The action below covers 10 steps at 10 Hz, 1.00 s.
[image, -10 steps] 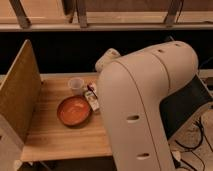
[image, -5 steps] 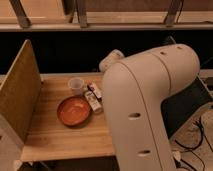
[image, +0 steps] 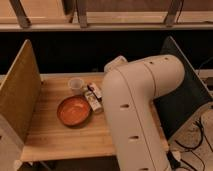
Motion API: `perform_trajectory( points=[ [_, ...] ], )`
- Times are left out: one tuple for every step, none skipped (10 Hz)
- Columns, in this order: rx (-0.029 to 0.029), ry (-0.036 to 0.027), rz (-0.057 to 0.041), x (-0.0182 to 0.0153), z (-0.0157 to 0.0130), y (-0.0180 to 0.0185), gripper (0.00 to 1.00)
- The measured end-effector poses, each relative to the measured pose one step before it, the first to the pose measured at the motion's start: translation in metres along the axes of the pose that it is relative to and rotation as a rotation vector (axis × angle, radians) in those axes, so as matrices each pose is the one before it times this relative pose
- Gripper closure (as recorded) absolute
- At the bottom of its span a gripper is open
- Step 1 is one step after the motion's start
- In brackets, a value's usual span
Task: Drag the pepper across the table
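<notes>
The light wooden table (image: 60, 137) fills the lower left. No pepper shows in this view. My large white arm (image: 140, 105) covers the table's right half, and a white end part (image: 116, 63) pokes out at its top. The gripper is hidden behind the arm, somewhere over the table's middle. On the table are an orange bowl (image: 74, 110), a small clear cup (image: 76, 85) behind it, and two small packets (image: 93, 97) right of the bowl, next to the arm's edge.
A tan panel (image: 19, 90) stands along the table's left side. A dark panel (image: 187, 95) stands at the right. A wooden rail with metal posts (image: 80, 20) runs behind. Cables (image: 197, 142) lie on the floor at the lower right.
The white part at the top of my arm has shifted slightly right. The bowl, cup and packets have stayed in place.
</notes>
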Motion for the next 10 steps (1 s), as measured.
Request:
perform_trajectory(
  points=[
    [0.00317, 0.00234, -0.02998, 0.00719, 0.00156, -0.00978, 0.20],
    [0.00083, 0.00633, -0.02700, 0.00669, -0.00124, -0.00893, 0.20],
    [-0.00115, 0.00489, -0.02736, 0.00636, -0.00095, -0.00826, 0.20],
    [-0.00292, -0.00608, -0.00946, 0.00061, 0.00232, -0.00177, 0.20],
    [-0.00339, -0.00975, -0.00103, -0.00133, 0.00404, 0.00030, 0.20],
    [-0.00711, -0.02037, 0.00775, -0.00365, 0.00817, 0.00337, 0.20],
    [-0.00544, -0.01675, 0.01050, -0.00300, 0.00655, 0.00453, 0.20],
    [-0.00267, -0.01840, 0.01095, -0.00314, 0.00693, 0.00348, 0.20],
    [0.00043, -0.01038, 0.00699, -0.00125, 0.00424, 0.00058, 0.23],
    [0.00158, -0.01267, 0.00784, -0.00126, 0.00642, -0.00037, 0.34]
  ],
)
